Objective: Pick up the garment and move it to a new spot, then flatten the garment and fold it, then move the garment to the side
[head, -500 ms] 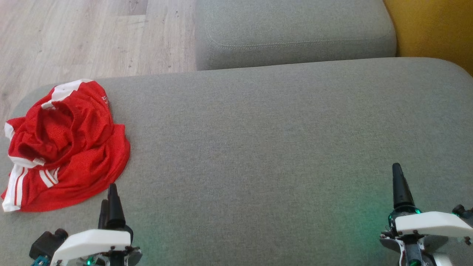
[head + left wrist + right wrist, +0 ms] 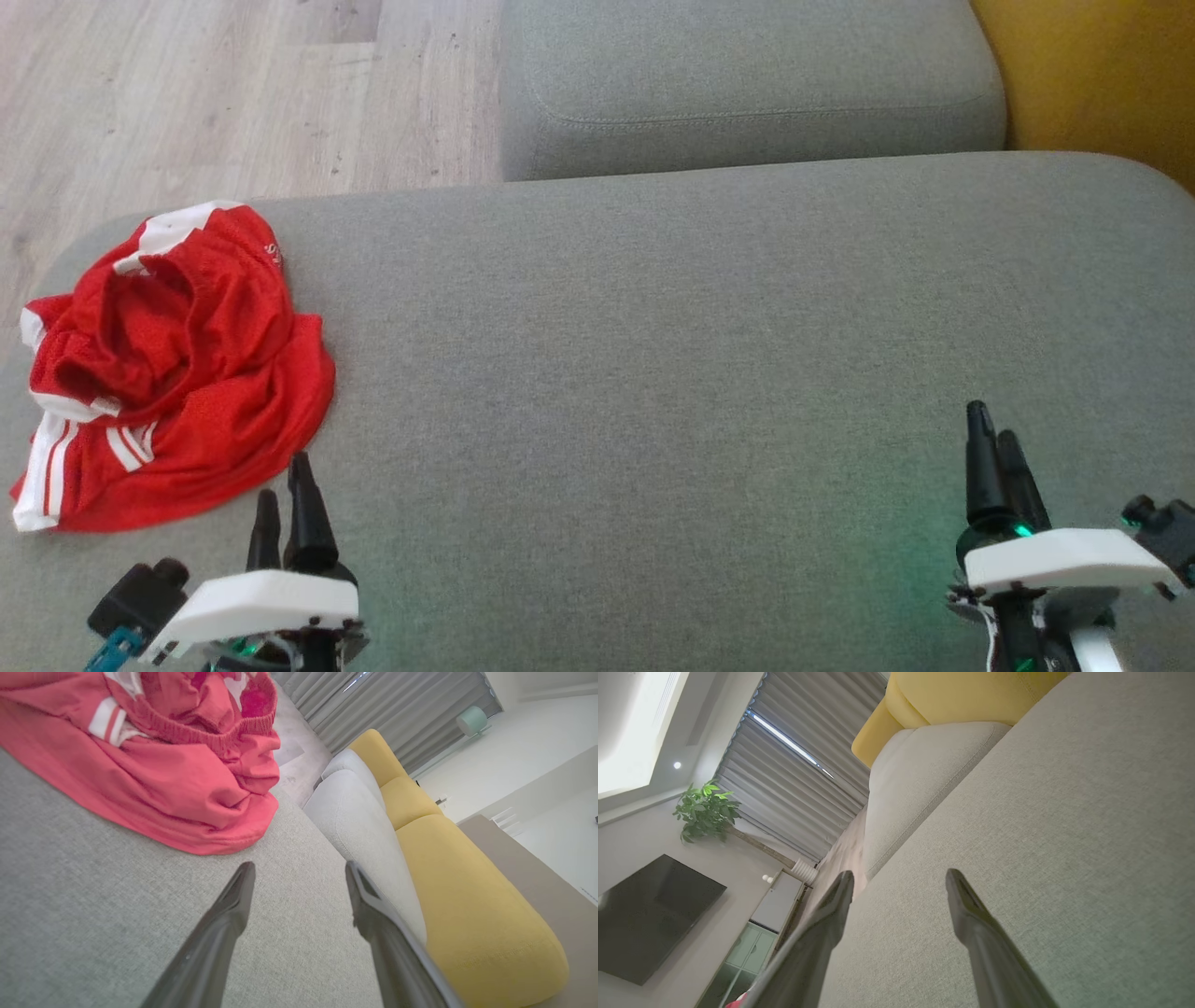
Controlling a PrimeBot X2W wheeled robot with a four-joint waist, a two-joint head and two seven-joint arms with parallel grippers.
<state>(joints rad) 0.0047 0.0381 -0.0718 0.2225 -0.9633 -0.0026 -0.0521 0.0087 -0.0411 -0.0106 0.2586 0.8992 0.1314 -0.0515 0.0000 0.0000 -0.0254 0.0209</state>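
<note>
Fingers of the left tool [image 2: 283, 478] stand well apart with nothing between them, held low over the near-left part of the grey seat cushion [image 2: 672, 355] and pointing toward its far edge. Just beyond their tips, and farther toward the cushion's left end, lies the red garment [image 2: 177, 373]. It is a crumpled heap with white stripes that sits wholly on that left end, its nearest edge close to the tool but not touching it. In the left wrist view bare grey cloth shows between the two fingers, and the nearest red fold lies ahead and off to one side, so the tool is aimed past the heap's edge, not at it. The heap's longer run goes from the cushion's near edge toward its far edge, with the striped part nearest the cushion's left end and a gathered waistband on top. The right tool [image 2: 990, 420] is likewise parted and empty, over the cushion's near-right part, well apart from the garment with the whole bare middle of the cushion between them. By my judgement the pick-up falls to the left arm, much the nearer of the two. It calls for a short reach forward and toward the cushion's left end, onto the closest fold. The cushion's bare middle looks a likely new spot.
</note>
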